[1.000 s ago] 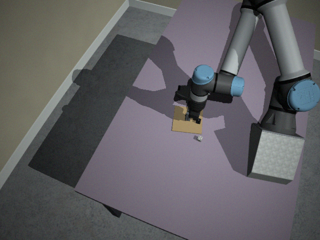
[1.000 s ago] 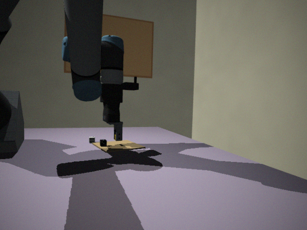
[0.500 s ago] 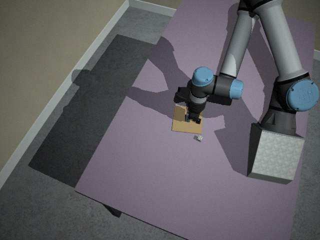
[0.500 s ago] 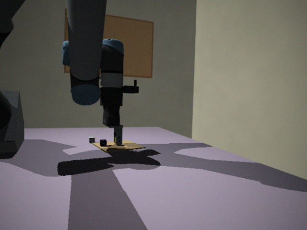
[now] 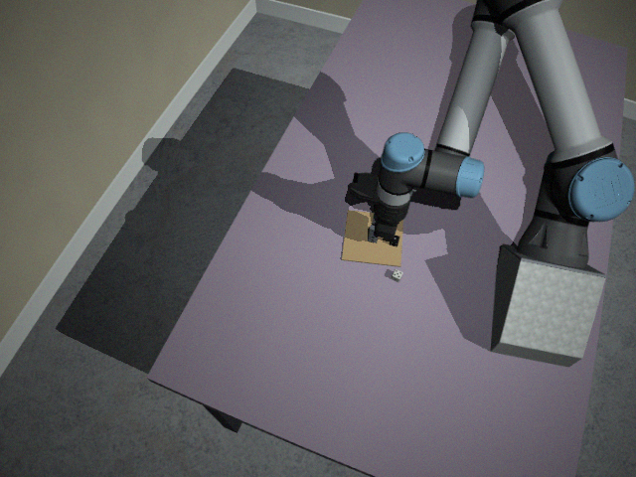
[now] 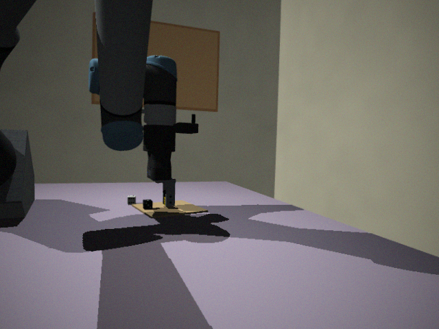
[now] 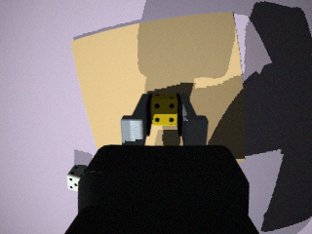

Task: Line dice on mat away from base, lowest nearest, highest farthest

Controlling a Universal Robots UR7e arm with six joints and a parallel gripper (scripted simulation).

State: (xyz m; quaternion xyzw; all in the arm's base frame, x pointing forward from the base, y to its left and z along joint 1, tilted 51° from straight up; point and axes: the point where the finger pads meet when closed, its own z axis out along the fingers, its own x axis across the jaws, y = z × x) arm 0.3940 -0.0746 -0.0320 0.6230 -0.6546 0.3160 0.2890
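Tan and thin, the square mat [image 5: 367, 253] [image 6: 193, 209] [image 7: 107, 73] lies on the mauve table [image 5: 308, 333] [image 6: 247, 283] [image 7: 29, 97]. The gripper [image 5: 379, 238] [image 6: 169, 205] [image 7: 164, 106] is low over it, clasping the yellow die [image 6: 164, 199] [image 7: 165, 109] between its two fingers; whether that die touches the mat, I cannot tell.

From above, the black die [image 5: 395, 239] [image 6: 147, 203] is at 3 o'clock from the mat's middle, on the mat close to its right edge and near the fingers, so room on that side is tight. The white die [image 5: 397, 275] [image 6: 131, 199] [image 7: 74, 179] rests on the table at 5 o'clock, just beside the mat's corner, off it. Toward 7 o'clock, the mat's lower-left part gives the fingers more space.

The pale pedestal [image 5: 555, 313] [image 6: 22, 177] stands well apart at 4 o'clock. Arm shadows cross the tabletop and part of the mat. Beyond the table are grey floor [image 5: 77, 410] and beige walls [image 5: 102, 77] [image 6: 354, 106], one bearing an orange-brown board [image 6: 198, 70].
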